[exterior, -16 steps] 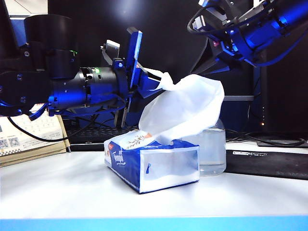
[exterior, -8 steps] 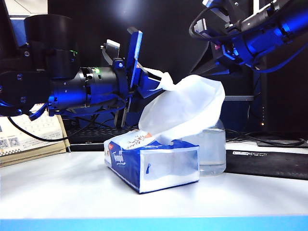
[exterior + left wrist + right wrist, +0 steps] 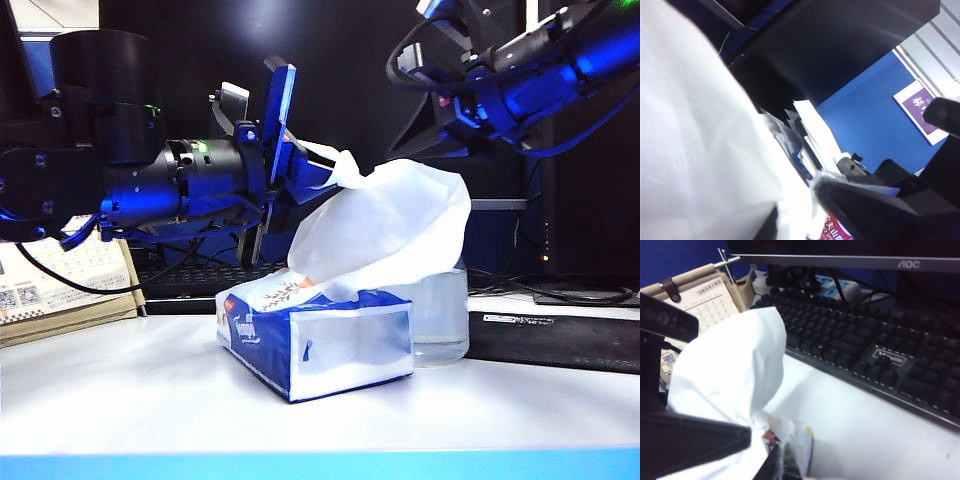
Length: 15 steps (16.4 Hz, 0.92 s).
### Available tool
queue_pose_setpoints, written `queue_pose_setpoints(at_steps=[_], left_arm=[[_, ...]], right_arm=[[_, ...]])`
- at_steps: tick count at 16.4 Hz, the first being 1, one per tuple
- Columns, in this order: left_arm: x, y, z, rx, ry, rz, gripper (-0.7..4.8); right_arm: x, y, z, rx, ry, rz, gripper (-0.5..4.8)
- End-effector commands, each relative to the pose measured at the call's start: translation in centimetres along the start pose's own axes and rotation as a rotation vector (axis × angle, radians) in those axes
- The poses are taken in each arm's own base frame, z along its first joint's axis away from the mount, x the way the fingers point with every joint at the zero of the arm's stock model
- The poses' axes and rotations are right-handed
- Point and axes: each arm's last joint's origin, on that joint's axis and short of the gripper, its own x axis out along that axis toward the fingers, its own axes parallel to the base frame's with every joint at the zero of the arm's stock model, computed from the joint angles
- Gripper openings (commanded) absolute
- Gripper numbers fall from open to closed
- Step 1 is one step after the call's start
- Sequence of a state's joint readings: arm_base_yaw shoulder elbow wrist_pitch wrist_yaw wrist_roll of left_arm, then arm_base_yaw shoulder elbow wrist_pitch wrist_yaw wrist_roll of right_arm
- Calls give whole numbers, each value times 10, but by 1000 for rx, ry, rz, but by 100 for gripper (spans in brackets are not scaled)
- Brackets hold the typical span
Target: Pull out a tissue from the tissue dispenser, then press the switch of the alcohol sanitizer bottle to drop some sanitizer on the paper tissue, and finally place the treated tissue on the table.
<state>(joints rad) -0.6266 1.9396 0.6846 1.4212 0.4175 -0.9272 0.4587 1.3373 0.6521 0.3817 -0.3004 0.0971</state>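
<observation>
Above white table [image 3: 120, 390], left hand [image 3: 318, 172] pinches tissue [image 3: 385, 235]; right hand's opening unseen.

Left gripper [image 3: 322, 170]: extended level from the left, jaws closed, pinching the tissue [image 3: 385, 230]. Right gripper: raised at upper right, fingertips hidden, state unreadable.

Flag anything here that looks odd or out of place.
The tissue hangs draped over the bottle, hiding its pump. The left gripper, jaws shut, pinches the tissue's upper corner above the pack. The right gripper is at upper right. Nothing is spilled or damaged.
</observation>
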Motion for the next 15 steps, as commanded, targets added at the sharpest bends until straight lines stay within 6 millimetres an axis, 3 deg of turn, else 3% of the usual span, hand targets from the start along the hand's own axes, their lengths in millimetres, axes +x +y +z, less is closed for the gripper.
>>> queue_pose_setpoints(at_steps=[1,15], left_arm=[[1,-4,4,29,-21,-30,-6],[1,-3,5,31,-35,-20,-6]], right_arm=[[4,-4,-23,56,155,-22,-1],[3,-5,-36,84,175,-29,-1]])
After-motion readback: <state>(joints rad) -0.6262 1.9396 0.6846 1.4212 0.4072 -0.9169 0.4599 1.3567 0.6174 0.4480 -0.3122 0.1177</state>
